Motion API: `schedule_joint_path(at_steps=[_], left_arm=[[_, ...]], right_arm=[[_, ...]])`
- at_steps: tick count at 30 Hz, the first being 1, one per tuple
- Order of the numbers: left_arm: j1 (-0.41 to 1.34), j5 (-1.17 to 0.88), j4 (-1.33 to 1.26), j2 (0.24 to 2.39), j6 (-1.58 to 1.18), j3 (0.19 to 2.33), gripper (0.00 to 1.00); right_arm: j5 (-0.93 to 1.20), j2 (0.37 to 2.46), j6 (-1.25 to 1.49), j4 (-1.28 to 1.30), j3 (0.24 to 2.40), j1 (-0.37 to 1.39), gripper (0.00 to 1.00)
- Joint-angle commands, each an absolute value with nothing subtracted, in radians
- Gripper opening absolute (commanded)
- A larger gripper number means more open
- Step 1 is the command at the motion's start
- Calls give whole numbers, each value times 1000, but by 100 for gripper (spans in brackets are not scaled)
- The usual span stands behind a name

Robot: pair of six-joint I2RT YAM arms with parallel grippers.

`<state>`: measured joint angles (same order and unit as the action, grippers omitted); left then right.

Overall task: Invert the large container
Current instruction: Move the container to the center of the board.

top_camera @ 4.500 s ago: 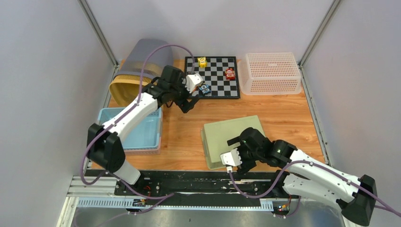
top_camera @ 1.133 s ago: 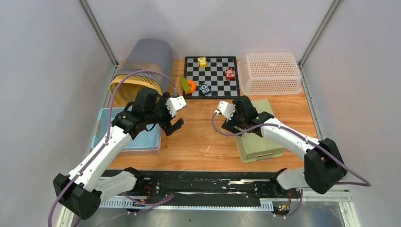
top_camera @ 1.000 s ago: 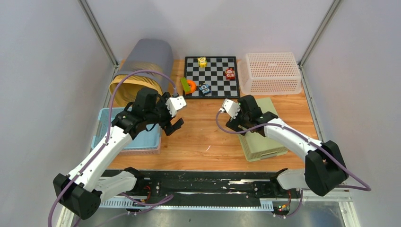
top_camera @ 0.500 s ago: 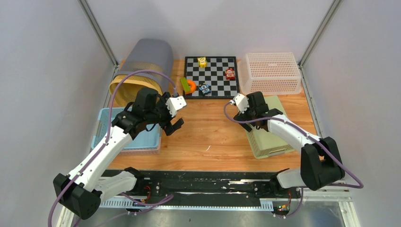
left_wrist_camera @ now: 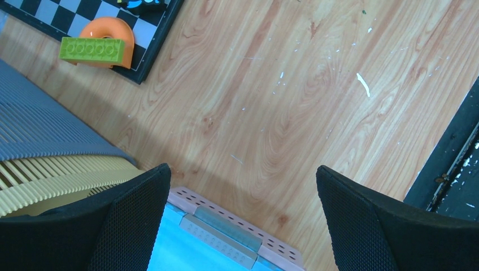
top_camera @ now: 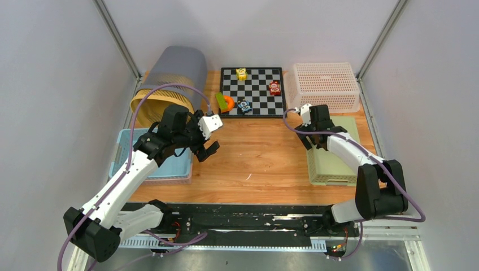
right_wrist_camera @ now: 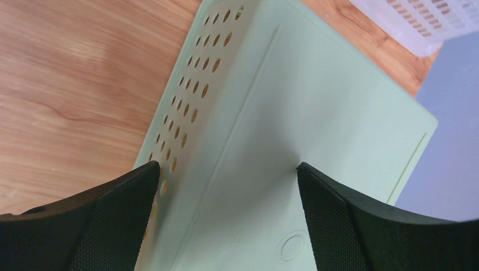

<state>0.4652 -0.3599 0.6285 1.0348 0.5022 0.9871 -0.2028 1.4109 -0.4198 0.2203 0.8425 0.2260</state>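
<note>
A large grey ribbed bin with a yellow rim point(top_camera: 172, 76) lies on its side at the back left; its ribs show in the left wrist view point(left_wrist_camera: 34, 124). A pale green perforated container point(top_camera: 338, 161) lies bottom up at the right, filling the right wrist view point(right_wrist_camera: 294, 130). My right gripper point(top_camera: 314, 135) is open, its jaws straddling the green container's upper left edge point(right_wrist_camera: 226, 214). My left gripper point(top_camera: 204, 151) is open and empty, above the table by the blue basket's corner point(left_wrist_camera: 243, 214).
A blue basket point(top_camera: 124, 149) sits at the left, its corner below my left gripper point(left_wrist_camera: 186, 248). A white mesh basket point(top_camera: 322, 86) stands at the back right. A chessboard point(top_camera: 257, 96) holds small toy cars; a green brick on an orange ring point(top_camera: 223, 101) lies at its left edge.
The green container has slid from the front centre to the right side with my right gripper on it. My left arm drew back from the chessboard earlier and has since stayed still.
</note>
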Motion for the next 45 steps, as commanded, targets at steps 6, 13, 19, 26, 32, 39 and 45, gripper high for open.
schedule_joint_path(at_steps=[6,13,19,26,32,39,45], left_arm=[[461,-383,609,1019,499,979,100],[460,-383,609,1020,499,980,100],[461,-383,609,1023,499,981,100],[460,-385,614,1023,496,983,100],[460,-387,614,1019,496,984,100],[462,-377,683,1035,519,1051,100],[461,-235,788,1040,540,1155,100]], right_arm=[[-193,1420,-423,270,831,82,93],[-129,1427,-496,259,825,22,92],[-107,1412,-583,248,787,11,92],[-103,1399,-624,247,770,-24,92],[-79,1394,-656,250,758,-58,92],[31,1319,-666,330,810,-56,94],[224,1142,-630,484,947,-6,96]])
